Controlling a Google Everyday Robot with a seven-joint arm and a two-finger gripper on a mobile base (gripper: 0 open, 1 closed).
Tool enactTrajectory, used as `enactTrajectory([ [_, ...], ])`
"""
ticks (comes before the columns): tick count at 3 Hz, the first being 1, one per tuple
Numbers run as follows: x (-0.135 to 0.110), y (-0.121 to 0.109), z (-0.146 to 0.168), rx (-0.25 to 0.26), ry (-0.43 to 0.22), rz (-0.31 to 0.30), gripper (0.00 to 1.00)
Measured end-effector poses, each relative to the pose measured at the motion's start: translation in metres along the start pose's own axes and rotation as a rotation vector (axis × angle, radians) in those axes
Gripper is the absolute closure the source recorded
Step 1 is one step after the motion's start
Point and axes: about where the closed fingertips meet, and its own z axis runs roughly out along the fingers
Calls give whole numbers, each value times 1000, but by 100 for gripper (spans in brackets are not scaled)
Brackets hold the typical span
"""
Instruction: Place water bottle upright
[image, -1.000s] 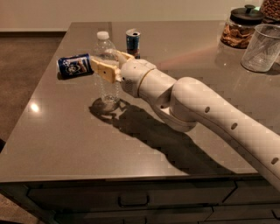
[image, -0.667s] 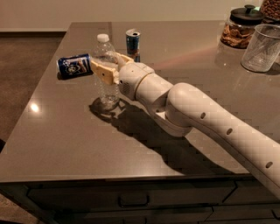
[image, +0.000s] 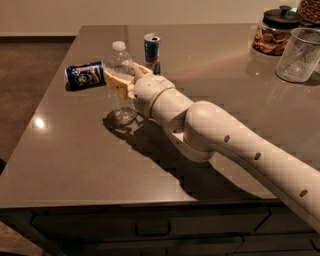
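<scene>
The water bottle (image: 120, 65) is clear ribbed plastic with a white cap. It stands upright on the grey-brown table (image: 75, 160), left of centre. My gripper (image: 122, 82) reaches in from the right on a white arm. Its tan fingers (image: 116, 84) sit on either side of the bottle's middle and hide its label band. The fingers are opening around the bottle. The bottle's base rests on the tabletop.
A blue soda can (image: 85, 75) lies on its side just left of the bottle. A slim blue-and-silver can (image: 152, 50) stands behind it. A clear plastic cup (image: 300, 55) and a black-lidded snack jar (image: 276, 31) stand at the back right.
The arm's elbow has shifted slightly. The bottle and gripper have moved down slightly.
</scene>
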Motion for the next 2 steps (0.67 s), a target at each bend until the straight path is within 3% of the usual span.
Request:
enactTrajectory([
  [1, 5, 0, -1, 25, 5, 1, 59],
  [2, 8, 1, -3, 34, 14, 1, 28],
])
